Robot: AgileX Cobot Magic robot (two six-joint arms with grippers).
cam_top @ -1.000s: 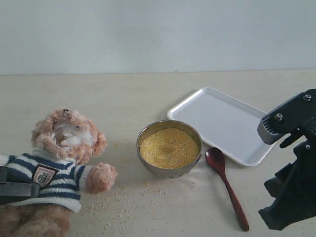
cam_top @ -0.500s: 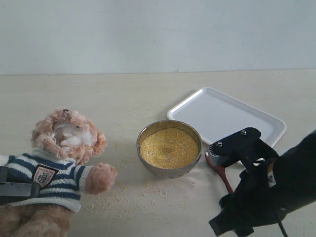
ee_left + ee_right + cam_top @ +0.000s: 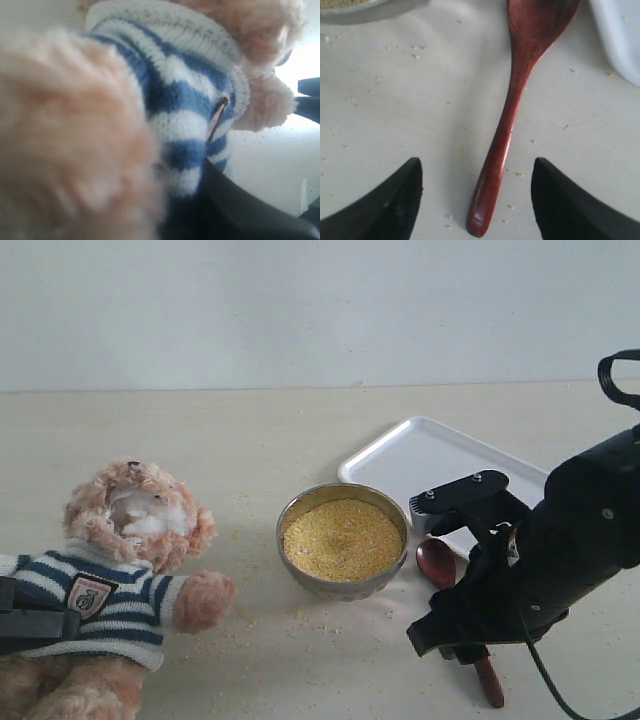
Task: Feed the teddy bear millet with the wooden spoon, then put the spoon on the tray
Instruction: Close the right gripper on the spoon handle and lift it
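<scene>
Jaws of the right gripper [image 3: 476,167] stand spread wide, one finger on either side of the wooden spoon [image 3: 512,110] near its handle end, and I see no contact. The spoon lies flat on the table [image 3: 250,440], its bowl between the steel bowl [image 3: 345,587] and the tray [image 3: 440,455]. The left gripper [image 3: 30,625] seems pinched on the teddy bear [image 3: 135,515] at its striped torso, and I judge the task barely begun: spoon not lifted, millet [image 3: 342,538] heaped, feeding and traying both left.
</scene>
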